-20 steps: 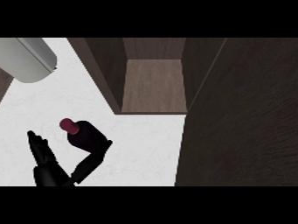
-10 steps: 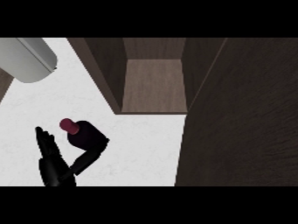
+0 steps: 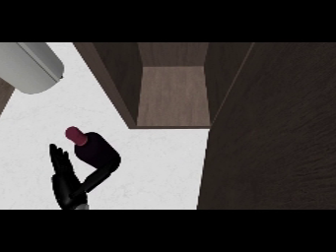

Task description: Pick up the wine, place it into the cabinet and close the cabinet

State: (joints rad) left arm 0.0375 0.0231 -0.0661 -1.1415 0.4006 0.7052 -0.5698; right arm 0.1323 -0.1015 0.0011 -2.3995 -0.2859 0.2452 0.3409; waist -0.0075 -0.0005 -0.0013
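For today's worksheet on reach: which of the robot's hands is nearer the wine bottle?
Left. The left hand sits right beside the wine bottle, at its lower left; the right hand is out of view.

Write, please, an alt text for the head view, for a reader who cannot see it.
A black hand reaches from the lower left, its thumb curving around a dark wine bottle on the white counter. Above stands an open wooden cabinet, its door filling the right side.

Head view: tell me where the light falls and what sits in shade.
Head view: the white counter is brightly and evenly lit; the open cabinet has a paler floor between darker walls; the dark wine bottle and the black hand beside it blend together.
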